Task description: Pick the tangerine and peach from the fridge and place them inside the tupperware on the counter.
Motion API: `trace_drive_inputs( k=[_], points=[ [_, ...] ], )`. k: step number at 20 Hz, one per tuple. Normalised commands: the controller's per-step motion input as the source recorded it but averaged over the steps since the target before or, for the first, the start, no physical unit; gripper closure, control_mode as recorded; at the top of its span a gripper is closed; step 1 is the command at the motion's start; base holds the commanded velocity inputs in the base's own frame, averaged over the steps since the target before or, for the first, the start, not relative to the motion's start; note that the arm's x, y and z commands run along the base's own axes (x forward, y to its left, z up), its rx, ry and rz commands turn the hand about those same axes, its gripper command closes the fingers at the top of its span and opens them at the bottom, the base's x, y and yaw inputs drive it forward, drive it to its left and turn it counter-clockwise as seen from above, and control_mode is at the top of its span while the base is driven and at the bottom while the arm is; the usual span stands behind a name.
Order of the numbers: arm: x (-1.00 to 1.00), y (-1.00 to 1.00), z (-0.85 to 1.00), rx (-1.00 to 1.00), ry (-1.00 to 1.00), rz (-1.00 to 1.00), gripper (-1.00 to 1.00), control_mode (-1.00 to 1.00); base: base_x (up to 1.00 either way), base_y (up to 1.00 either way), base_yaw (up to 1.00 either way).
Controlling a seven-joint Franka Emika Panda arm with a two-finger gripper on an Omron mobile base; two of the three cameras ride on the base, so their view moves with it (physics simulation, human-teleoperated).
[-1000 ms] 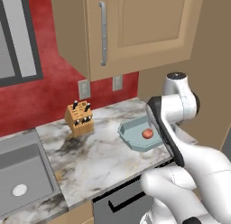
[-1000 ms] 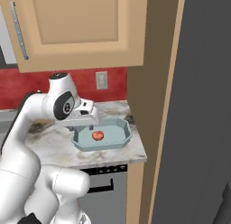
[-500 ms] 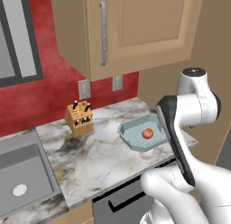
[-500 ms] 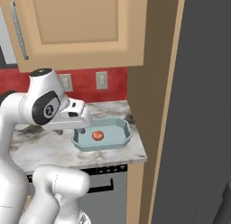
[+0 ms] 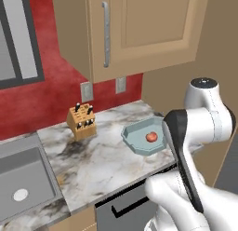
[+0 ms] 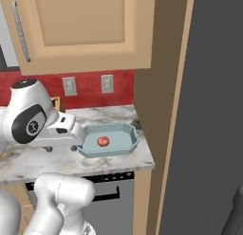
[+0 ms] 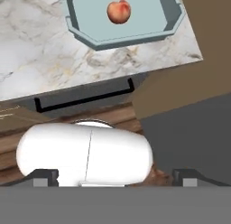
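The arm has swung away from the tray [image 5: 139,140] back toward the robot's body. A second ago, in the left base view, its upper joint stood close over the tray's right end; now that joint sits further right and lower, clear of the tray. In the right base view the white joint housing [image 6: 29,119] has dropped from beside the wall socket to the left of the tray, and the forearm now lies level along the table [image 6: 28,158], its end just beside the tray's left rim.

Matt plastic tupperware [image 7: 135,35] on polished marbled stone counter [image 7: 40,56]; wooden cabinets [image 5: 139,30].
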Motion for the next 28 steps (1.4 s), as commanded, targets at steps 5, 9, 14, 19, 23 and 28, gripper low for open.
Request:
trace_drive_inputs(
  k=[5,9,14,19,23,28],
  points=[
    [0.0,0.0,0.0,0.0,0.0,0.0,-1.0,1.0,-0.89,0.14,0.0],
    [0.0,0.0,0.0,0.0,0.0,0.0,-1.0,1.0,-0.95,0.24,0.0],
    [0.0,0.0,0.0,0.0,0.0,0.0,-1.0,1.0,-0.97,0.22,-0.04],
    [0.0,0.0,0.0,0.0,0.0,0.0,-1.0,1.0,-0.97,0.01,-0.44],
    [0.0,0.0,0.0,0.0,0.0,0.0,-1.0,1.0,-0.83,-0.07,-0.96],
    [0.0,0.0,0.0,0.0,0.0,0.0,-1.0,1.0,-0.54,-0.27,-1.0]
  ],
)
